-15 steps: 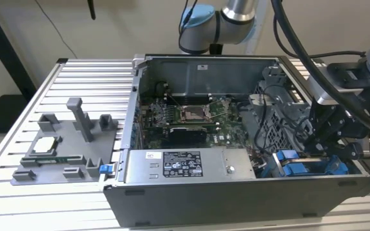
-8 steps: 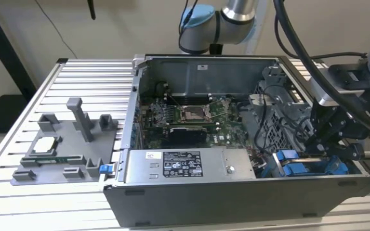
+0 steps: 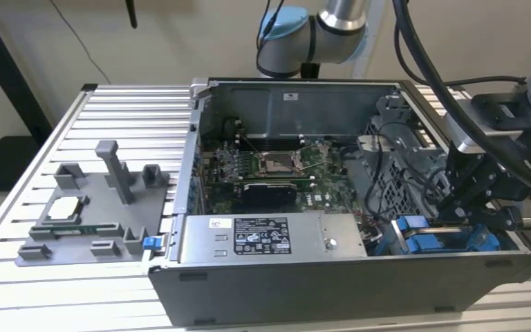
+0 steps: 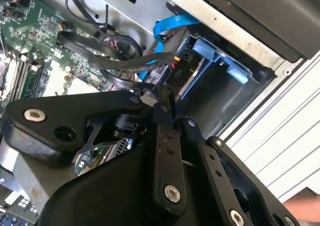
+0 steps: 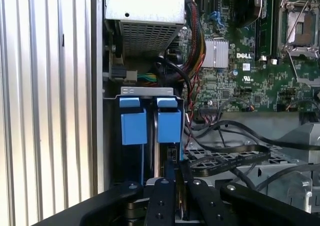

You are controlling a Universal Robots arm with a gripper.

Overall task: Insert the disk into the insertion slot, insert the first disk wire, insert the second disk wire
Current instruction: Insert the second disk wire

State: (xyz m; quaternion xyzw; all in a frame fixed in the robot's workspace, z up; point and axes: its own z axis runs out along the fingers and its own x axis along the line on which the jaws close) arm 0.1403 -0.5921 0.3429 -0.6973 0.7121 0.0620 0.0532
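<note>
A ribbed aluminium desk (image 3: 108,104) carries an open computer case (image 3: 339,277) lying on its side, with a grey fixture block (image 3: 90,214) toward the desk edge on the exterior view's left. Inside the case are the motherboard (image 3: 265,173) and, along the near wall, the power-supply box (image 3: 265,238).

The disk (image 5: 169,128) sits in the insertion slot (image 5: 147,91) of the drive cage at the case corner nearest the exterior view's right. In the first wrist view two blue carrier ends stand side by side under the cage's metal lip; which of them bears the task's disk cannot be told for certain. A blue flat cable (image 4: 172,25) curves just beside the bay in the second wrist view, and a loose bundle of black wires (image 4: 120,60) lies over the cage.

The hand (image 5: 170,173) hangs directly over the blue carriers, its black fingers (image 5: 162,206) drawn close together. Whether they pinch a wire connector or are merely clenched cannot be told.

Handling, as a judgement: the disk is dense, rigid and shock-sensitive, best taken by its blue plastic frame, not the label face. The wires are light and limp, so the stiff connector body is the sound place to grip, squarely and without bending the lead.
</note>
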